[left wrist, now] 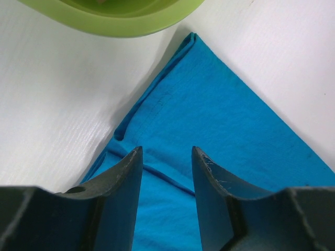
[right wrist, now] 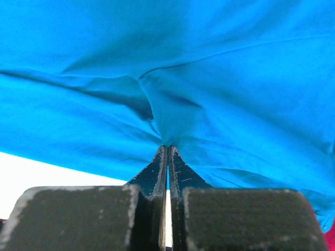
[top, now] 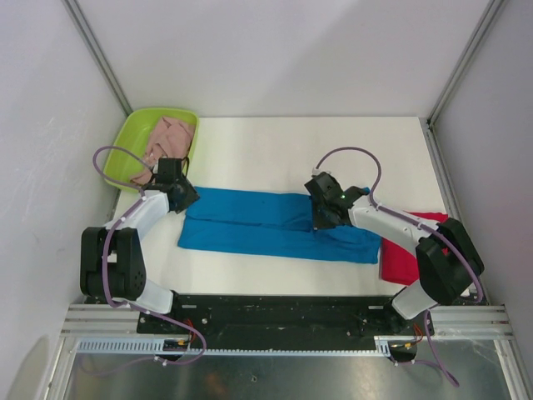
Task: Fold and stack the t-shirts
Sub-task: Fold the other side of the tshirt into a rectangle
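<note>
**Right pincer clamped on blue t-shirt, left one apart**

Landmark: lime-green tray, at the far left corner of the white counter. Pink t-shirt crumpled inside the tray. Blue t-shirt lies flat on the counter as a long folded band, one corner just beside the tray rim. My left pincer is over the shirt end nearest the tray, fingers apart, nothing between them. My right pincer is at the end away from the tray, fingers together, pinching a pucker of blue cloth. Red t-shirt lies farthest from the tray, against that blue end, partly under my right arm.
</note>
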Motion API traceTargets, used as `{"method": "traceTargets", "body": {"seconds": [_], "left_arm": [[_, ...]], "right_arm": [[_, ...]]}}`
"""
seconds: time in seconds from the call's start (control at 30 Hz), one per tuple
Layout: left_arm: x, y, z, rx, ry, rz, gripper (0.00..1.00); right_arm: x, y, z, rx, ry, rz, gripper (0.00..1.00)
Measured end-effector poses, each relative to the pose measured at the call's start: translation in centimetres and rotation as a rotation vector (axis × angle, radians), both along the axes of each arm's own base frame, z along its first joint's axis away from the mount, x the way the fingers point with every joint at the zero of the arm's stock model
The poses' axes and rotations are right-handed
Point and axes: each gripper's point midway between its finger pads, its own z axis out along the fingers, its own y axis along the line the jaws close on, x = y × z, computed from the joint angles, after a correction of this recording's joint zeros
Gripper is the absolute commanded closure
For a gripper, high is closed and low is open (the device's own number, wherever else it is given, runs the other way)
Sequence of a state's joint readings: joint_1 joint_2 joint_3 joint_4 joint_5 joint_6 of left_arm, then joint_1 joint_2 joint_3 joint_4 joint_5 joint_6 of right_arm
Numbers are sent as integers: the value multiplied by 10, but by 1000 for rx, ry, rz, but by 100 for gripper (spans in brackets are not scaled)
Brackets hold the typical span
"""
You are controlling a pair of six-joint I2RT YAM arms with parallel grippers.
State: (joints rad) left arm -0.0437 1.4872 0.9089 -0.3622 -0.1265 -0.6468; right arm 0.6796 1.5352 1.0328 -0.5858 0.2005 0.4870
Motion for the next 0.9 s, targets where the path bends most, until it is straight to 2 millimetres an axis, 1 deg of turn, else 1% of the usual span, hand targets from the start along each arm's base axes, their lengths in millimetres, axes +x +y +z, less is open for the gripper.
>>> {"method": "traceTargets", "body": {"seconds": [0.1,0.2,0.3,0.43,0.5,0.9], "left_arm": [[0,0,0,0,0,0,53],[0,0,0,-1,0,0,53],[0,0,0,-1,0,-1,53],[0,0,0,-2,1,-2,53],[0,-1,-1,-2,4,-2,53],[-1,-2,-5,-7,14,-5,53]], "right_arm": [[-3,8,6,31,21,27,100],[-8,13,6,52,51,48,100],[-11,18,2,65,83,62,99],[-14,20,-6,75,127,67,96],[-15,21,-7,91,144,70,96],[-7,27,-5,217,207,44,98]]}}
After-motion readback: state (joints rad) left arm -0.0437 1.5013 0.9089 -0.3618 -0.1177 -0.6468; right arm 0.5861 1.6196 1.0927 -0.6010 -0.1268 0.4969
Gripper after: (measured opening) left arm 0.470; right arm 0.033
